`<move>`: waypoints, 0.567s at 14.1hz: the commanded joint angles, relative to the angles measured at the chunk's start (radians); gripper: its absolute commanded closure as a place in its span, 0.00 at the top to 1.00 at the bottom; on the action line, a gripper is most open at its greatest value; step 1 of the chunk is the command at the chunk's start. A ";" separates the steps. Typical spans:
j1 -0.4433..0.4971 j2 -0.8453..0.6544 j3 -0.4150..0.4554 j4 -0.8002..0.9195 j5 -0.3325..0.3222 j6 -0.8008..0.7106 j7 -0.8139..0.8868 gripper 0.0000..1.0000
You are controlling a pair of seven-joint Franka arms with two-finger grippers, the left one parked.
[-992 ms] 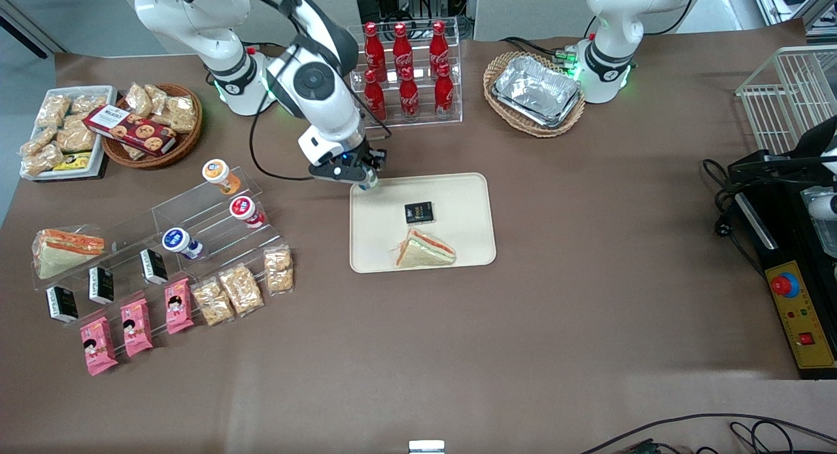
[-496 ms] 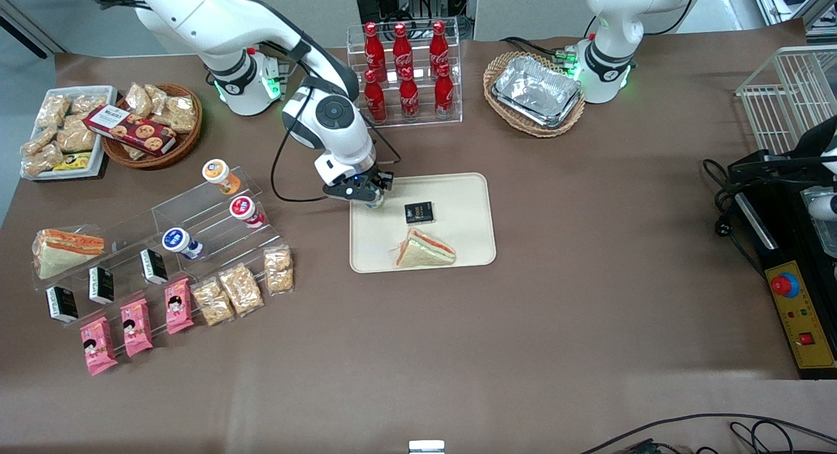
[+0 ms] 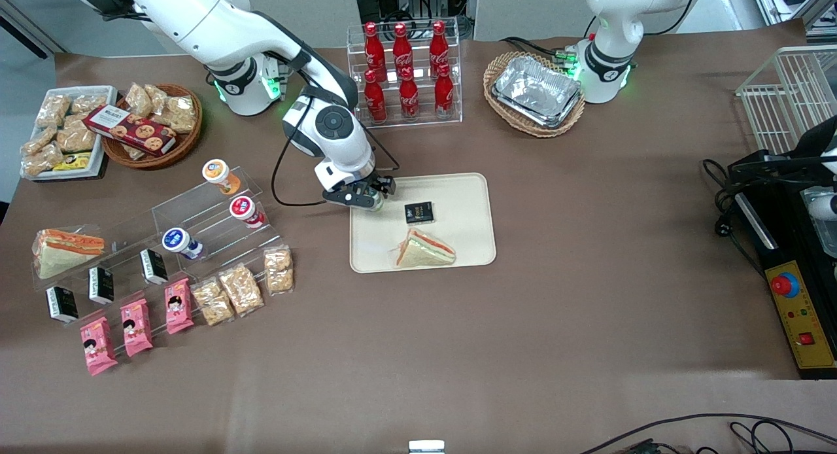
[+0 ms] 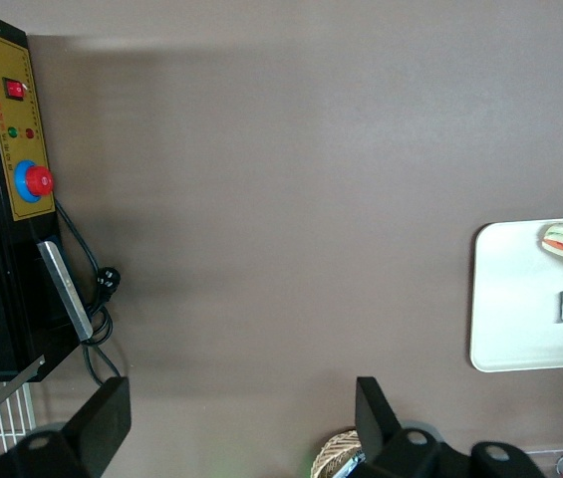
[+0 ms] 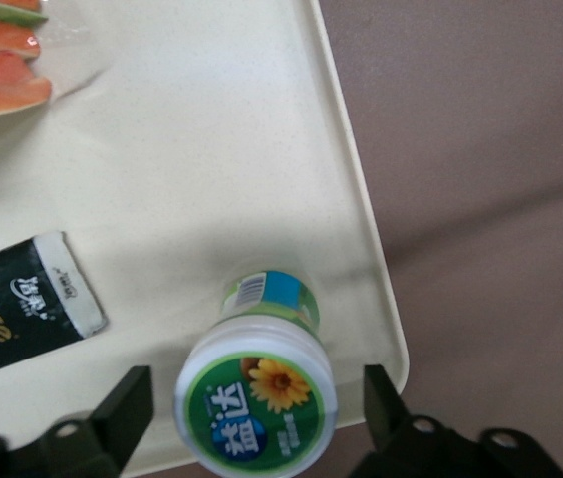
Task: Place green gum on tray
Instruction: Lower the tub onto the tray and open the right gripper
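The green gum (image 5: 256, 398), a small white bottle with a green lid and a sunflower on it, stands upright on the cream tray (image 5: 211, 149) close to one of its rounded corners. My gripper (image 5: 253, 403) is directly over the bottle and open, with a gap between each finger (image 5: 127, 403) and the lid. In the front view the gripper (image 3: 370, 199) hangs over the tray (image 3: 458, 205) at the corner nearest the working arm's base, and the gum (image 3: 375, 203) barely shows under it.
A black packet (image 3: 419, 212) and a wrapped sandwich (image 3: 425, 250) lie on the tray. A clear stepped rack with orange- (image 3: 216, 171), red- (image 3: 242, 208) and blue-lidded (image 3: 175, 239) bottles stands toward the working arm's end. Cola bottles (image 3: 405, 81) and a foil-tray basket (image 3: 535, 93) sit farther from the camera.
The gripper lowered almost straight down over the tray's corner with the gum. The fingers now stand apart from the bottle, which rests on the tray.
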 commanded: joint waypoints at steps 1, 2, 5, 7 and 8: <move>-0.019 0.011 0.006 0.021 -0.039 0.002 0.022 1.00; -0.031 -0.042 0.009 0.019 -0.037 -0.018 0.016 1.00; -0.038 -0.245 0.013 0.024 0.001 -0.223 -0.031 1.00; -0.067 -0.366 0.009 0.086 0.201 -0.370 -0.222 1.00; -0.103 -0.410 -0.005 0.148 0.301 -0.472 -0.371 1.00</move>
